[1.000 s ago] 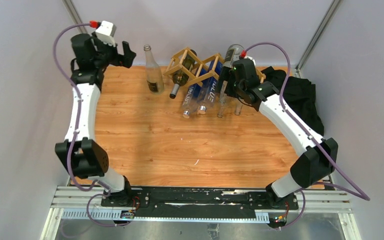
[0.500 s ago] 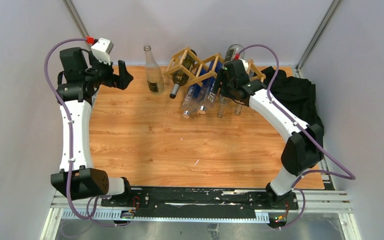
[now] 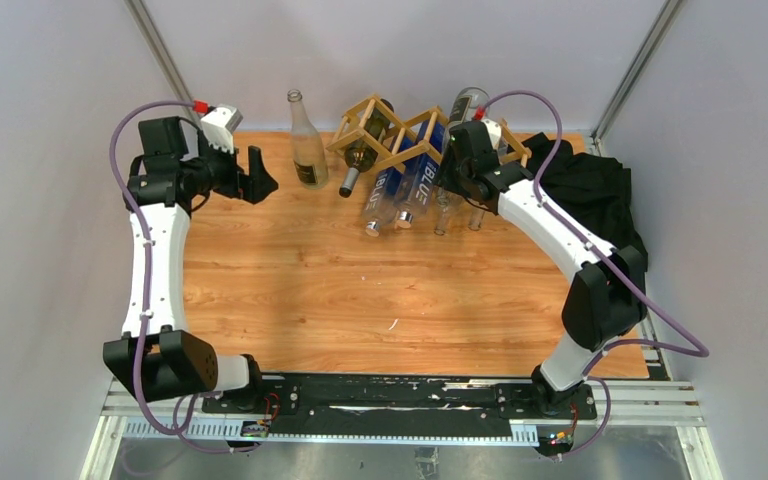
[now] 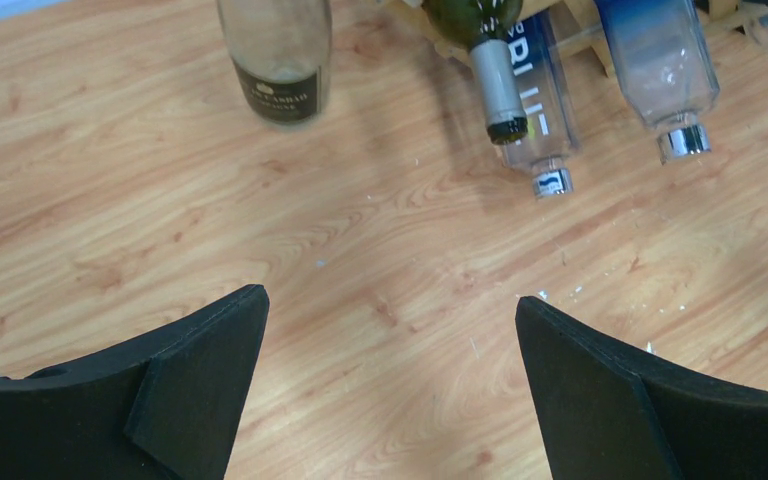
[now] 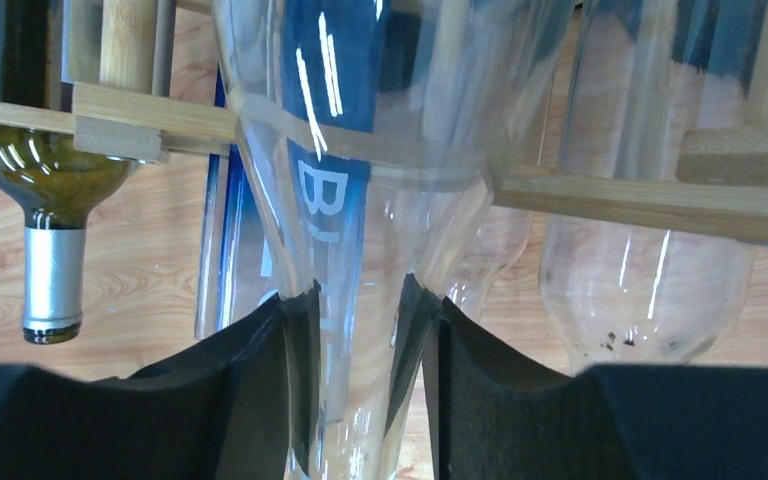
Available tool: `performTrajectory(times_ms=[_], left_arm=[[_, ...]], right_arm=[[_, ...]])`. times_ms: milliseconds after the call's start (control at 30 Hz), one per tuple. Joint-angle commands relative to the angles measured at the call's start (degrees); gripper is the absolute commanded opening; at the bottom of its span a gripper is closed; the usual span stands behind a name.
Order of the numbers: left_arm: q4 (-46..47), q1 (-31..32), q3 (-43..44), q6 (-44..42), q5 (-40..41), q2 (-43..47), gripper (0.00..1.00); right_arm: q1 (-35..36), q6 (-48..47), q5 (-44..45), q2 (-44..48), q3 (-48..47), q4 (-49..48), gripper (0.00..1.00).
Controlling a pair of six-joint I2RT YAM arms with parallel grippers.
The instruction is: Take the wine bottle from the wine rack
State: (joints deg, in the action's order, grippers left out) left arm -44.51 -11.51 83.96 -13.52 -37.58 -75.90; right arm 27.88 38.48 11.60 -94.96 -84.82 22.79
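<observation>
- Top external view: I see the wine rack [image 3: 392, 128] at the far edge of the table [image 3: 360, 290], at about 12 o'clock. It is a light wood criss-cross with bottles poking out toward me.
- The right gripper [image 3: 453, 172] is pushed right up to the rack's right part, at about 1 o'clock on the table. Two clear bottle necks stick out just below it. From up here I cannot tell which one it has.
- The left gripper [image 3: 258, 177] hangs over the table at about 10 o'clock, apart from the rack. A standing bottle [image 3: 307, 148] is just beside it, toward 1 o'clock from it.
- A black cloth [image 3: 600, 185] lies at the table's right edge, at about 2 o'clock.
- Left wrist view: my two black fingers [image 4: 195, 395] are spread wide, with only bare wood between them.
- At 11 o'clock in this view is the standing bottle with its dark label. At 12 o'clock a green bottle [image 4: 492, 75] with a silver neck points down at the table. Two blue bottles [image 4: 660, 65] lie beside it toward 1 o'clock.
- Right wrist view: the black fingers [image 5: 275, 375] are squeezed onto the thin neck of the clear wine bottle [image 5: 360, 240], one pad on each side, both touching glass.
- That bottle sits in the rack. A wood slat crosses behind its wide part at 12 o'clock.
- The green bottle hangs at 9 o'clock, and another clear bottle [image 5: 645, 290] sits at 3 o'clock.
</observation>
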Motion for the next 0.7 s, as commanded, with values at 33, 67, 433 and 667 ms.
performTrajectory(times_ms=[33,67,433,667], left_arm=[[-2.42,-0.12,-1.87,-2.85,-2.53,2.94,1.0],[-2.53,0.04,-2.26,-3.29,-2.68,3.2,1.0],[-2.69,3.96,-5.86,-8.91,-2.14,6.97,1.0],[-2.69,4.84,-5.71,-12.56,-3.31,8.28,1.0]], right_arm=[[-0.63,2.08,-0.35,-0.31,1.5,-2.66,0.24],[-0.67,2.07,-0.46,0.21,1.55,-2.64,0.12],[-0.96,0.34,-4.55,10.39,3.01,-3.91,0.0],[-2.1,0.07,-13.98,18.14,5.45,-7.31,0.0]])
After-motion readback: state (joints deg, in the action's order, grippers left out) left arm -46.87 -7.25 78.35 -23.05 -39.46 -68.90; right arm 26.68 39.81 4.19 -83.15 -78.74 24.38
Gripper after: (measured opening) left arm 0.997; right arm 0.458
